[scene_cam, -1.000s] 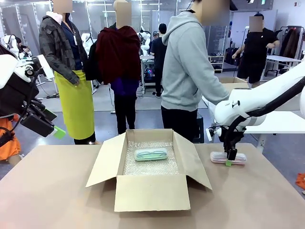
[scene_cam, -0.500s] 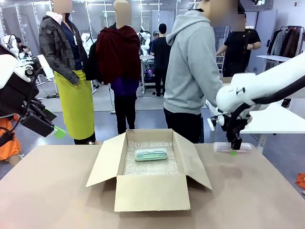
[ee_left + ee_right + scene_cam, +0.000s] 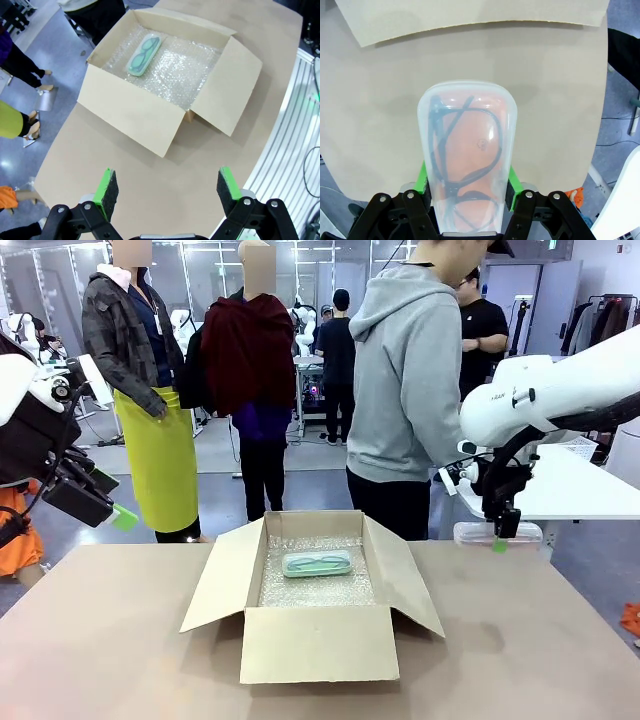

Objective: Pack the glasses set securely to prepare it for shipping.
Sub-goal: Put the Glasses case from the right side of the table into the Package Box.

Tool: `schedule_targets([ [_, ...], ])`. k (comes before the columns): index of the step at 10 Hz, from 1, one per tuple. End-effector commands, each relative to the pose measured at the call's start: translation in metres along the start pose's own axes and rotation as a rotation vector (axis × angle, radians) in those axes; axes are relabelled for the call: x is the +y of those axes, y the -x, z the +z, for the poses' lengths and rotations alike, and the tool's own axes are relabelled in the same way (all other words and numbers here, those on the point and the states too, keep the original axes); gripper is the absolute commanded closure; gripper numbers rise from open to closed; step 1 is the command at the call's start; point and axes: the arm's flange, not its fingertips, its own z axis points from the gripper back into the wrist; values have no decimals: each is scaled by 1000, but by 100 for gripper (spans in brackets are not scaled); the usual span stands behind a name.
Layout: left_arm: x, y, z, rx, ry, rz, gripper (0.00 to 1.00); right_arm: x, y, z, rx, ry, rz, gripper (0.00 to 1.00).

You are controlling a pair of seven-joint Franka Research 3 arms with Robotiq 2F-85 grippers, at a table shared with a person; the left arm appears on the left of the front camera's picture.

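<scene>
- the right gripper (image 3: 505, 531) hangs at about 3 o'clock from the cardboard box (image 3: 320, 642), its green pads (image 3: 422, 175) pinching the pinkish-red glasses case (image 3: 470, 533) across its narrow width.
- that case is held level and clear of the table (image 3: 120, 640); in the right wrist view, dark-framed glasses show through the case's clear lid (image 3: 467, 145).
- the pale mint-green glasses case (image 3: 316, 563) lies flat on the bubble wrap (image 3: 310, 592) lining the open box, toward the 12 o'clock end of the floor.
- the left gripper (image 3: 115, 510) hovers at about 9 o'clock from the box, beyond the table's edge, its fingers (image 3: 106, 187) spread wide with nothing between them.
- a person in a grey hoodie (image 3: 405, 390) stands at the far side, around 1 o'clock from the box.
</scene>
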Motion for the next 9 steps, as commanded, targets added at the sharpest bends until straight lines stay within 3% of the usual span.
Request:
schedule_targets([
  [1, 1, 1, 1, -2, 1, -8, 0, -8, 0, 0, 8, 4, 4, 43],
  [4, 1, 1, 1, -2, 1, -8, 0, -8, 0, 0, 8, 4, 4, 43],
  [5, 1, 1, 1, -2, 1, -8, 0, -3, 2, -1, 0, -1, -4, 36],
  [7, 1, 1, 1, -2, 1, -8, 0, 18, -35, 34, 37, 80, 170, 36],
  [9, 1, 1, 1, -2, 1, -8, 0, 35, -78, 63, 34, 85, 236, 36],
])
